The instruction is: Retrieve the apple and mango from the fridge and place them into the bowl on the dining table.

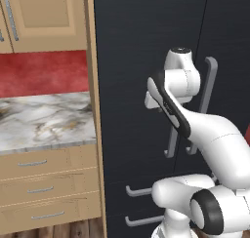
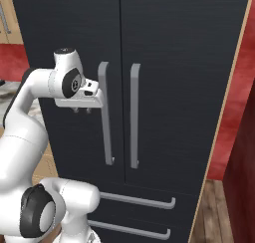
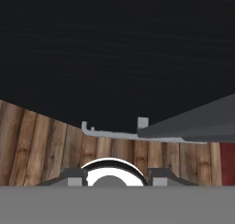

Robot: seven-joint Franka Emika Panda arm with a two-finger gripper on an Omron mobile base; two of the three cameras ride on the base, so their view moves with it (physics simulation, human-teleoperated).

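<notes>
The black fridge (image 2: pixel 174 48) fills the scene with both doors closed, so the apple and mango are hidden. The bowl and the dining table are out of view. My gripper (image 2: pixel 82 110) points straight down, just left of the left door's long grey handle (image 2: pixel 104 127) and level with its upper part. It is open and holds nothing. In the left base view the gripper (image 1: pixel 159 110) sits in front of the fridge (image 1: pixel 132 47) beside the handles. The hand view looks down the dark fridge (image 3: pixel 114 44) door to the floor, with the gripper (image 3: pixel 117 175) at the bottom.
A marble counter (image 1: pixel 44 117) over tan drawers (image 1: pixel 44 186) stands left of the fridge, with tan wall cabinets (image 1: pixel 46 15) above. Two fridge drawer handles (image 2: pixel 142 202) lie below the doors. A wooden floor (image 3: pixel 36 140) runs below, and a dark red panel (image 2: pixel 245 157) stands at the right.
</notes>
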